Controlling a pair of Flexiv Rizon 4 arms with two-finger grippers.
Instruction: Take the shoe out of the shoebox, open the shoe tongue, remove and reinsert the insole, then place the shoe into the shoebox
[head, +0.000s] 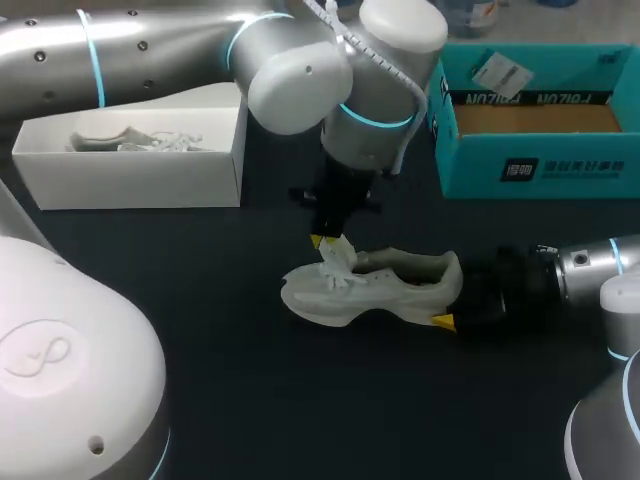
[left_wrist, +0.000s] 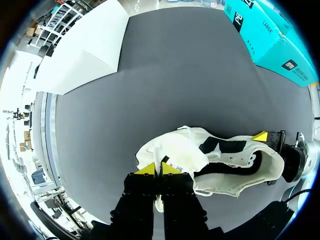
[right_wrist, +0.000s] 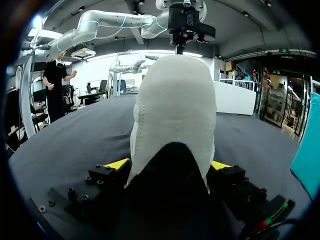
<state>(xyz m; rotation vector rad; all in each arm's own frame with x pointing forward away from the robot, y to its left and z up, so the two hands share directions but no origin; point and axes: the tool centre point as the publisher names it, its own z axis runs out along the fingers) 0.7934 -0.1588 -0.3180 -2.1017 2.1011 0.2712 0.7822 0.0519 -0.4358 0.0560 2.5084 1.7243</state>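
White shoe (head: 375, 287) lies on the surface (head: 250, 380) short of the teal shoebox (head: 540, 172), heel (right_wrist: 172, 115) clamped by right end effector (right_wrist: 169, 164), tongue (left_wrist: 175, 152) pinched by left end effector (left_wrist: 159, 169): a hard pull could slip the tongue or wrench the heel loose.

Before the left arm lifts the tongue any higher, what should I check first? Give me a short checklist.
1. Shoe out of its box, sole down on the table: ok.
2. Right tool shut on shoe at the heel: ok.
3. Left tool shut on tongue: ok.
4. Insole seated inside: cannot tell.
5. Teal box open, apart from the shoe: ok.
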